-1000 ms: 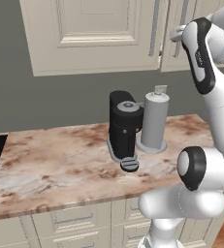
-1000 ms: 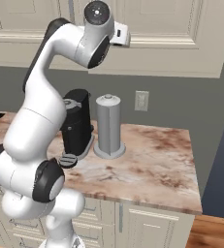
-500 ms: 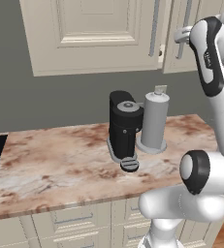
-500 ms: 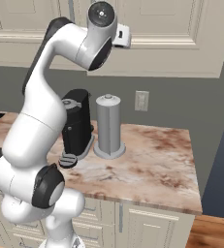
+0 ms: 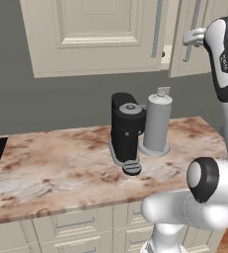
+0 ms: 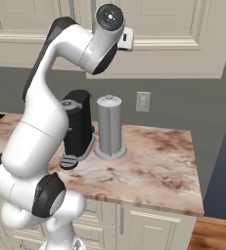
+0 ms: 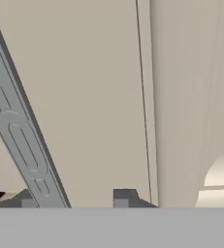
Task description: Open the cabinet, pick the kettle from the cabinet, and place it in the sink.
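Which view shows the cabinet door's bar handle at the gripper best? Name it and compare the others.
The left base view: the bar handle hangs on the cabinet door, which stands ajar, with the gripper at it. The hand view shows the handle very close, as a slanted grey bar. The right base view has the arm covering it.

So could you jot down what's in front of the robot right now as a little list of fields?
cabinet: cream wall cabinet with raised-panel doors, right door swung ajar
handle: long silver bar handle
end effector: at that handle
counter: mottled brown stone counter
on counter: black coffee machine, beside it a grey paper towel roll on a stand
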Motion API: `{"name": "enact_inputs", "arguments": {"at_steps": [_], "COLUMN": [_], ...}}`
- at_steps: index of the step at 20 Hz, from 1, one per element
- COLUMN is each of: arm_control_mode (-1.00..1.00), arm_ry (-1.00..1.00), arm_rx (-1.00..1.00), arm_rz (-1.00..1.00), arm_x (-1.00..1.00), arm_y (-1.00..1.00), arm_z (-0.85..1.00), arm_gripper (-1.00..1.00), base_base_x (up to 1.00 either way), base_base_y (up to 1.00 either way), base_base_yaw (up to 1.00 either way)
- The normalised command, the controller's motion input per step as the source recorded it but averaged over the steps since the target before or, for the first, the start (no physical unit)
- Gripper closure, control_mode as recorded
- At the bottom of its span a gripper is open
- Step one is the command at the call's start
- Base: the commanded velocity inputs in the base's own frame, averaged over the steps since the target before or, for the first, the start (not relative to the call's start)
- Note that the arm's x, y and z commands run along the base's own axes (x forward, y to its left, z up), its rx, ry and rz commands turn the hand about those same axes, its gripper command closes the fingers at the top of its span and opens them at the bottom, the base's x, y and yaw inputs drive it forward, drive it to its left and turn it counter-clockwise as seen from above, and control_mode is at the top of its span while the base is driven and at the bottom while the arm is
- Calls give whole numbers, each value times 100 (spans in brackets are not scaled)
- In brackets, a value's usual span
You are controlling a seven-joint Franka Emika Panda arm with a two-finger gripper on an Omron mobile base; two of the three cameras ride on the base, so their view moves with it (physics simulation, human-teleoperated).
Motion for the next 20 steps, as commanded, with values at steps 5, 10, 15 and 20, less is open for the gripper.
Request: {"name": "enact_inputs", "arguments": {"at_steps": [5,10,15,20], "arm_control_mode": [-100,-100,-100,-100], "arm_ry": [0,0,0,0], "arm_rx": [7,8,7,8], "arm_rz": [7,6,6,6], "arm_x": [-39,-45,-42,-32], "arm_y": [-100,-100,-100,-100], "arm_z": [0,0,0,-1], "arm_gripper": [100,100,100,100], "base_base_x": [0,0,0,0], "base_base_y": [0,0,0,0], "base_base_yaw": [0,0,0,0]}}
